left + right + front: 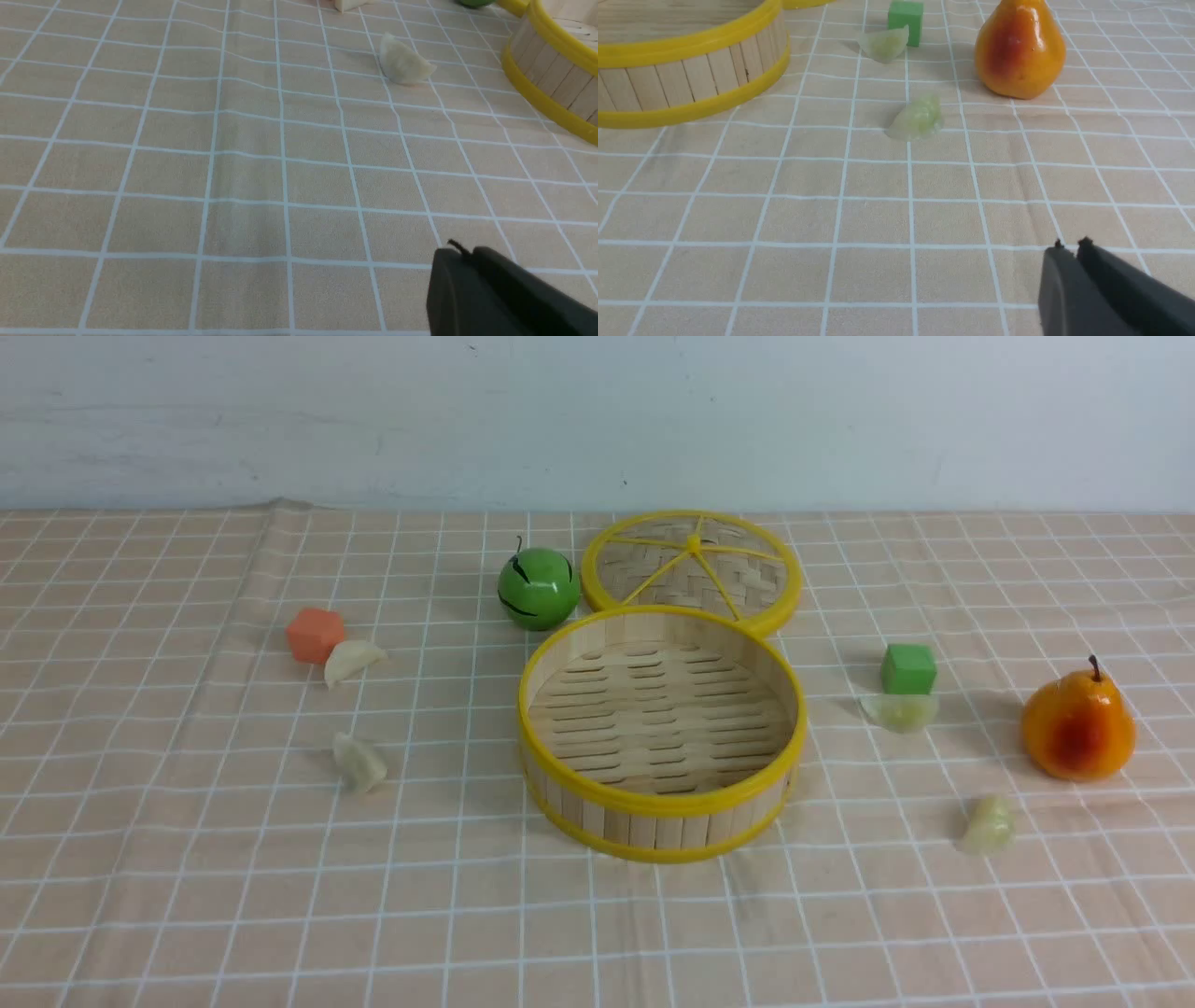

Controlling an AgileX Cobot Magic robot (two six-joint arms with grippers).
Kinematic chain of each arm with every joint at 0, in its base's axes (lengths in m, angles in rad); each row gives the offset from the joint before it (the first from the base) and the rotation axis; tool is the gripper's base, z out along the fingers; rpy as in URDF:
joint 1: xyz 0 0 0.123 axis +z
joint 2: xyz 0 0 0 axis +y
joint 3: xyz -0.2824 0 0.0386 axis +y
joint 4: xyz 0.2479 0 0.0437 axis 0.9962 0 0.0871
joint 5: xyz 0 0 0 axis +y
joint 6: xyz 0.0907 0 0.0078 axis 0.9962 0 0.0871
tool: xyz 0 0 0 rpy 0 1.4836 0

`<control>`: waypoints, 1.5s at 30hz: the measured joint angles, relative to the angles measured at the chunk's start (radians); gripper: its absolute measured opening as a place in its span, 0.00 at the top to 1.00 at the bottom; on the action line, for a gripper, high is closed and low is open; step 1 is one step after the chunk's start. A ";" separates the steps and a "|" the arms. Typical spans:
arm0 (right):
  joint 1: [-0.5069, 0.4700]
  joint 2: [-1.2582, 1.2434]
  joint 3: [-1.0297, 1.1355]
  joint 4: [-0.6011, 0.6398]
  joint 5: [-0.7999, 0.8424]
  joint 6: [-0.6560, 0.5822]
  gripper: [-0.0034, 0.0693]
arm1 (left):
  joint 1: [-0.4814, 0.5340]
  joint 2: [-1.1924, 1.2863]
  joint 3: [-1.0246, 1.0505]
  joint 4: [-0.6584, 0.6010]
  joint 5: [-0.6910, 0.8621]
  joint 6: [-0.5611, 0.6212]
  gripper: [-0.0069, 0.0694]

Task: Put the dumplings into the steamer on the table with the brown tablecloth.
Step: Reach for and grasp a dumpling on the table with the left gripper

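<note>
Left gripper (460, 247) and right gripper (1071, 245) — both closed, fingertips together, holding nothing — show unmarked dark fingers (1064, 275).

Orange cube (316, 635), green ball (539, 589), yellow-rimmed woven lid (691, 569), green cube (908, 669), orange pear (1078, 724).

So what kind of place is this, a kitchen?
Probably not a working kitchen; it looks more like a staged test table. Small dumplings lie scattered on a gridded tablecloth, beside an empty bamboo steamer and plain coloured cubes.
</note>
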 joint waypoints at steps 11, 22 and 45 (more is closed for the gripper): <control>0.000 0.000 0.000 0.000 0.000 0.000 0.87 | 0.000 0.000 0.000 0.000 0.000 0.000 0.86; 0.000 0.000 0.000 0.000 0.000 0.000 0.84 | 0.000 0.000 0.000 0.000 0.000 0.000 0.84; 0.000 0.000 0.000 0.000 0.000 0.000 0.80 | 0.000 0.000 0.000 0.031 -0.190 0.025 0.83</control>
